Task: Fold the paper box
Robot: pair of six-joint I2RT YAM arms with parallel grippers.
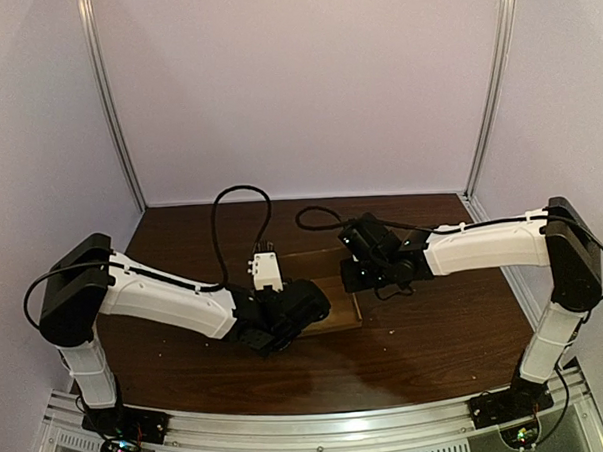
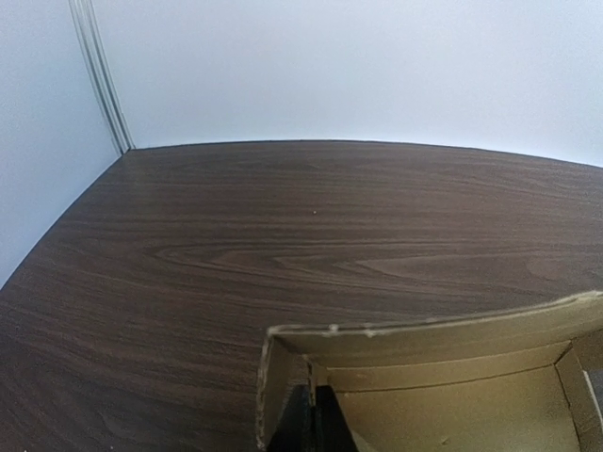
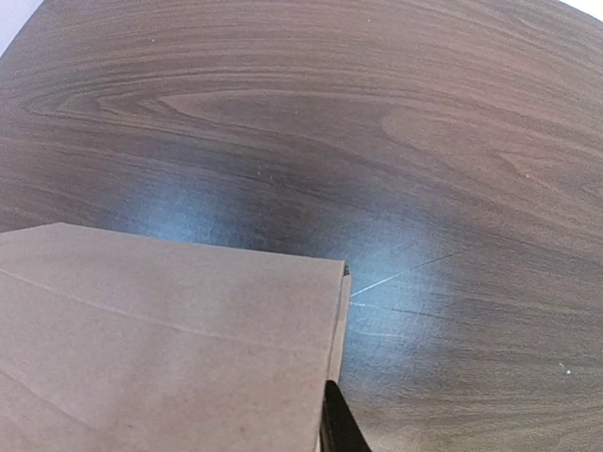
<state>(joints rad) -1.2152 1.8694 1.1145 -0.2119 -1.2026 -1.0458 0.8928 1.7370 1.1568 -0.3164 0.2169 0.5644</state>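
The brown paper box (image 1: 335, 307) lies mid-table between both arms. In the left wrist view its inner corner (image 2: 283, 344) shows two raised walls and the floor (image 2: 452, 414). My left gripper (image 2: 316, 422) is shut on a thin cardboard flap at that corner, with black fingers (image 2: 300, 424) on either side; from above it sits at the box's far-left corner. In the right wrist view a flat outer panel (image 3: 160, 348) fills the lower left. My right gripper (image 3: 328, 428) holds its edge; one black finger (image 3: 339, 431) shows, the other is hidden behind the card. From above it (image 1: 352, 276) sits at the box's far-right edge.
The dark wood table (image 1: 436, 330) is ringed by white walls with aluminium posts (image 1: 111, 104). Black cables (image 1: 240, 204) loop over the back of the table behind the grippers. A white connector block (image 1: 266, 271) rides on the left wrist.
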